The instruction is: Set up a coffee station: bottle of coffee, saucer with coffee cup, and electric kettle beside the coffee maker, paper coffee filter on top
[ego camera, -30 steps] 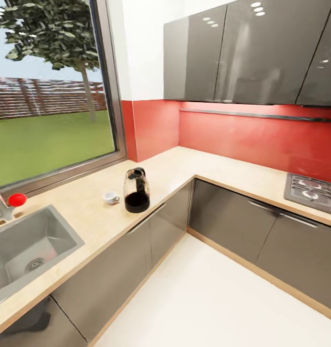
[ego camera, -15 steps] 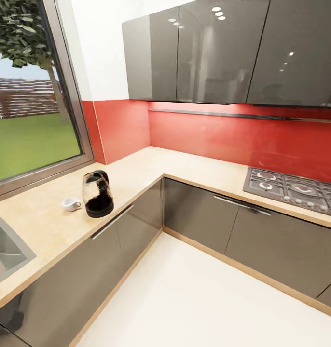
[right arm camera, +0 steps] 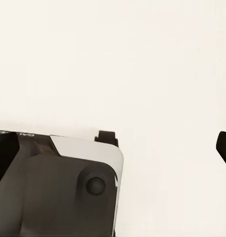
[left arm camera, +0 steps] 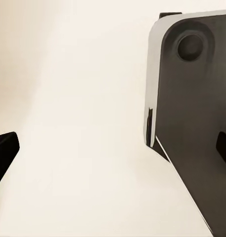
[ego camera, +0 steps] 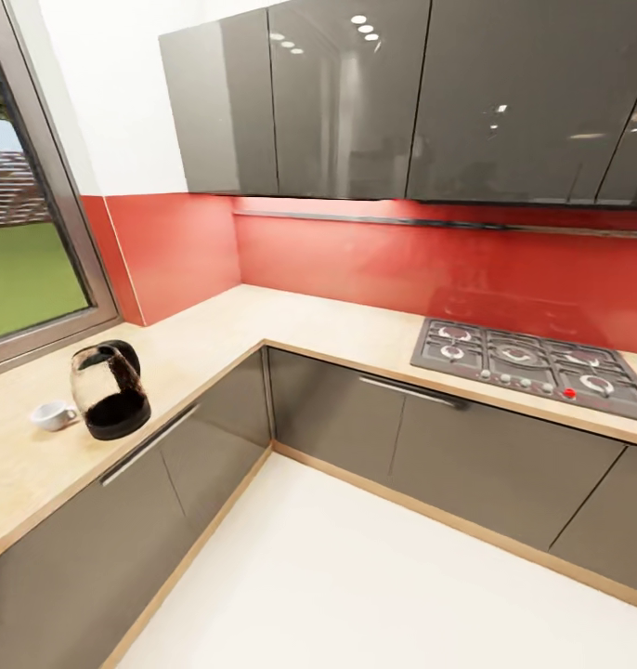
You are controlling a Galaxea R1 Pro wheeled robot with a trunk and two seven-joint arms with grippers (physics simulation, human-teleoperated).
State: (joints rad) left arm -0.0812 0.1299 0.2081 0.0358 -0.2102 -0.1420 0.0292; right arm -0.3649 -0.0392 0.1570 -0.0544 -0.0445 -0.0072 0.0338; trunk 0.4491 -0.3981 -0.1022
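The electric kettle (ego camera: pixel 111 388) stands upright on the kitchen countertop (ego camera: pixel 216 339), its long axis vertical and its black loop handle turned away from the window (ego camera: pixel 26 232). The coffee cup (ego camera: pixel 53 414) sits just beside the kettle, on the side away from the hob (ego camera: pixel 532 362). I can read no writing on them. My left gripper (left arm camera: pixel 113 153) has its fingers wide apart over pale floor (left arm camera: pixel 68 123). My right gripper (right arm camera: pixel 164 145) is also spread wide, holding nothing.
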